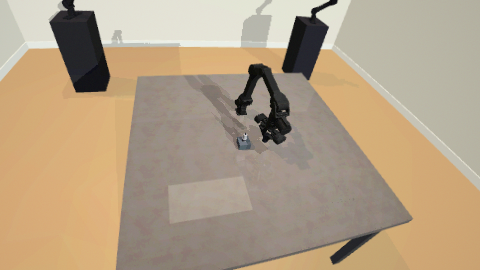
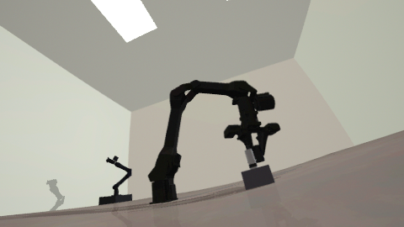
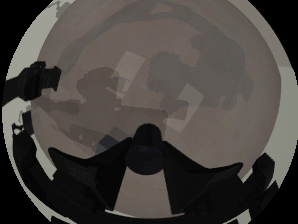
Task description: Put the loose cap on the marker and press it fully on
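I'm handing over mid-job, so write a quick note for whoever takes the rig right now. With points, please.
Pincer (image 1: 266, 134) (image 2: 256, 145) (image 3: 146, 143): shut on the dark cap (image 2: 257, 155) (image 3: 145, 152), off the table.
Marker (image 1: 245, 137) (image 2: 250, 156): in the holder block (image 1: 244, 144) (image 2: 257, 177) (image 3: 105, 144), uncapped; cap is off to one side in the top view.
Done: cap picked up.
Left: line up over the marker, seat the cap, press until it clicks, release, move the arm away.

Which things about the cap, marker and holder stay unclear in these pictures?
- Holder: in the wrist view, mostly hidden behind the gripper.
- Marker: in the top view, too small to read its tip.
- Cap: in the wrist view, its open end faces away.
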`<state>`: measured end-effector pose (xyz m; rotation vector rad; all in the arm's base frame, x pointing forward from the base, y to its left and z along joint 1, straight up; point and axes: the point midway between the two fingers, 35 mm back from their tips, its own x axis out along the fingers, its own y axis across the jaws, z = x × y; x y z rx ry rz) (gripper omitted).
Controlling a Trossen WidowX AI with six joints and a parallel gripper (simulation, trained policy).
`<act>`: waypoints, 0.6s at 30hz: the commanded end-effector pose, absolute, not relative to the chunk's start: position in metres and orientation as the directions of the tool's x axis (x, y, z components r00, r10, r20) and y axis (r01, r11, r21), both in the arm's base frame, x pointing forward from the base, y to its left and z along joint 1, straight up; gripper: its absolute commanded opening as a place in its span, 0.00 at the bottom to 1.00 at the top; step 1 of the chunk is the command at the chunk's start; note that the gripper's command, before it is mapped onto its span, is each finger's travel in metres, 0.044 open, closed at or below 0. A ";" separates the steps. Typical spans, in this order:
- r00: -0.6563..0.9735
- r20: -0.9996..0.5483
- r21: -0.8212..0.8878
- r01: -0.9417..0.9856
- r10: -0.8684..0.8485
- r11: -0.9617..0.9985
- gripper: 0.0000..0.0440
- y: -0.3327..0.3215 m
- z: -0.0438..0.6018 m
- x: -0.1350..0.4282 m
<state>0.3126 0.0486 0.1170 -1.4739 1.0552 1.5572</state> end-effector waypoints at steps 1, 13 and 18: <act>-0.053 -0.998 0.057 -0.920 -0.022 -0.388 0.25 0.041 0.129 0.313; -0.051 -0.999 0.049 -0.931 -0.006 -0.362 0.21 0.004 0.159 0.302; -0.056 -0.998 0.054 -0.938 -0.004 -0.343 0.19 -0.012 0.166 0.295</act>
